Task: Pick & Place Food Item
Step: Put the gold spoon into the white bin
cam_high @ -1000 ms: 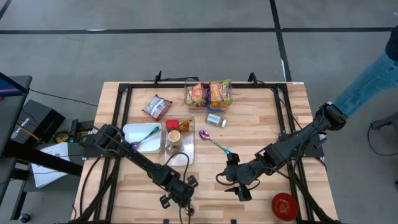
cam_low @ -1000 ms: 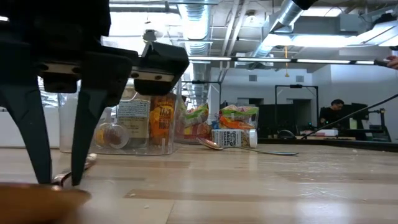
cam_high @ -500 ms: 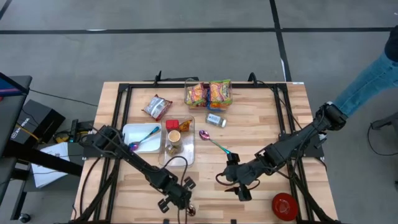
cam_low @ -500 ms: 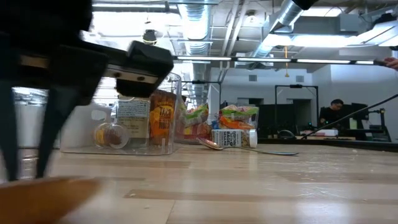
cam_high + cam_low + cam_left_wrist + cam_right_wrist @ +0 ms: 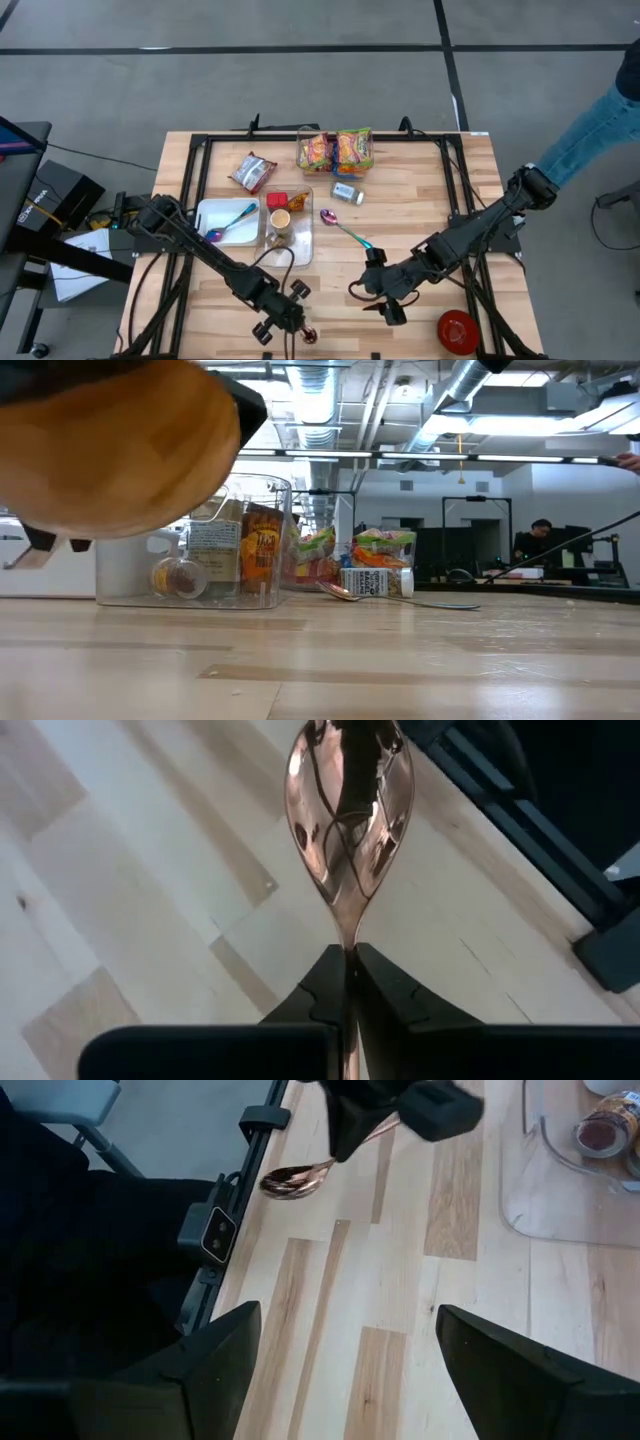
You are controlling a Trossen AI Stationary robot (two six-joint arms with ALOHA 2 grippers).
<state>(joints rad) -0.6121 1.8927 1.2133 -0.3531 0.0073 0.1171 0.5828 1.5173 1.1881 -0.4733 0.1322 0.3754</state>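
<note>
While the left hand point(image 5: 347, 960) is pinched tight on the thin handle of the copper spoon point(image 5: 349, 805), the spoon hangs just above the desk point(image 5: 440, 210) near its front edge. It looks hard, light and shiny, so it may slip or swing in such a small grip. Holding it close to the bowl likely keeps it steadier. Nearby, the right hand point(image 5: 390, 303) waits over the desk with its fingers spread wide, holding nothing.

Copper-pink spoon point(image 5: 348, 815), pale wood table point(image 5: 130, 910)
</note>
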